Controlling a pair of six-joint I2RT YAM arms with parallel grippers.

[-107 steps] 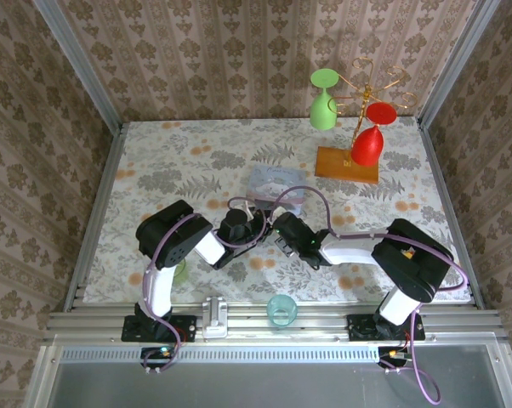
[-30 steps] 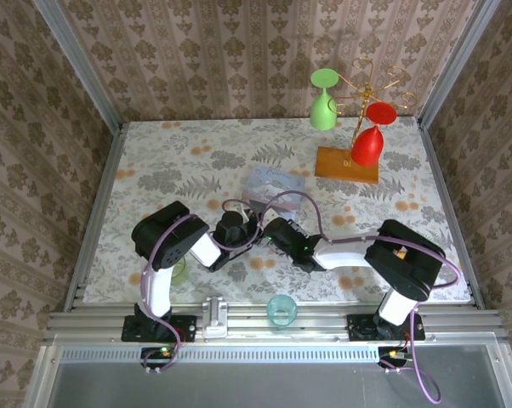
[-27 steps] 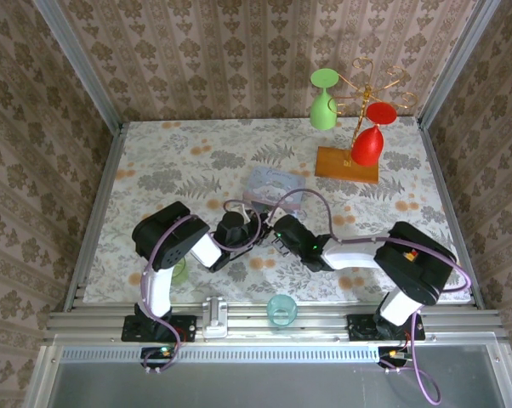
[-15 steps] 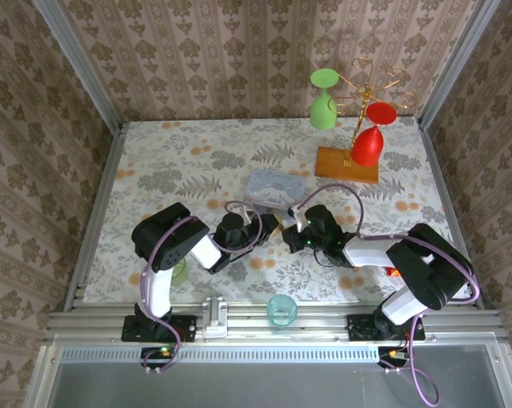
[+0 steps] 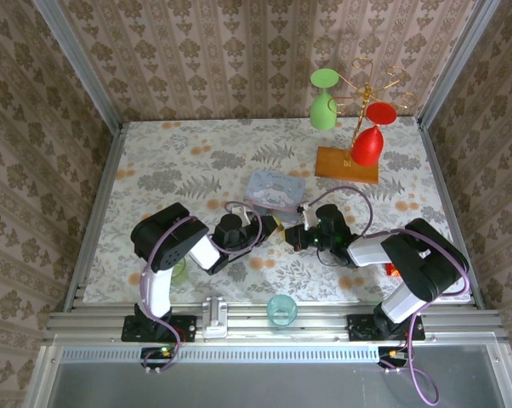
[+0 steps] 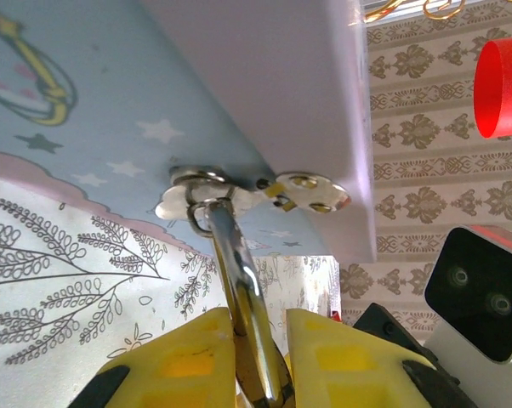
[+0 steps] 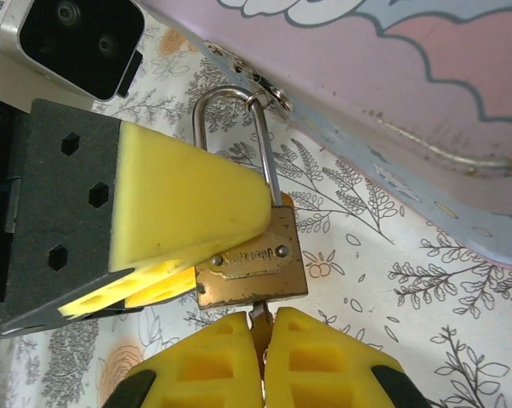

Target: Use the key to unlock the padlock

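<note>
Rigid brass padlock (image 7: 252, 263) hangs from the hasp (image 7: 271, 92) of the tin box (image 7: 460, 127), my left jaws clamped across its body; my right jaws pinch the thin, probably slip-prone key (image 7: 258, 312) at its keyhole, best held by the head.

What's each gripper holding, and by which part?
The left gripper clamps the padlock by its brass body, near the shackle base. The right gripper pinches the key by its head, blade at the padlock's underside.

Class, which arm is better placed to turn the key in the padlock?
Right: the right gripper already pinches the key at the underside of the padlock, while the left gripper clamps the padlock.
</note>
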